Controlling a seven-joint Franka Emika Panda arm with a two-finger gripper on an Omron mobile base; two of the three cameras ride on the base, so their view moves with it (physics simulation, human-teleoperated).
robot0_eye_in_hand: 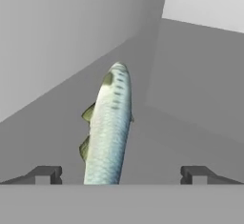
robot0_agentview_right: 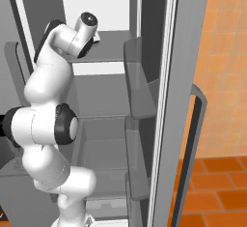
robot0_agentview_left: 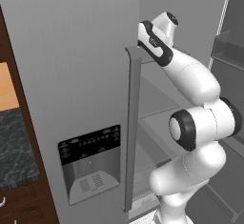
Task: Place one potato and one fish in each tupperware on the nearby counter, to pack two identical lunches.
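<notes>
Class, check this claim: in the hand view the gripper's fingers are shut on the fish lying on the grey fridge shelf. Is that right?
Not quite. The hand view shows the fingers standing wide open, one on each side of the fish, not shut on it. The fish does lie on the grey shelf.

1 fish (robot0_eye_in_hand: 109,127) flat on the grey fridge shelf (robot0_eye_in_hand: 181,137)

Fish (robot0_eye_in_hand: 108,127): one slender specimen, silver-grey with pale blue-green scales, a darker spotted back and small olive fins along its left edge, seen in the hand view. It lies flat and lengthwise on a plain grey surface, its rounded end pointing away toward the far grey walls and its near end cut off by the lower part of the view. Table (robot0_agentview_left: 14,147): dark marbled stone top, a strip showing at the left edge of the left base view.
</notes>
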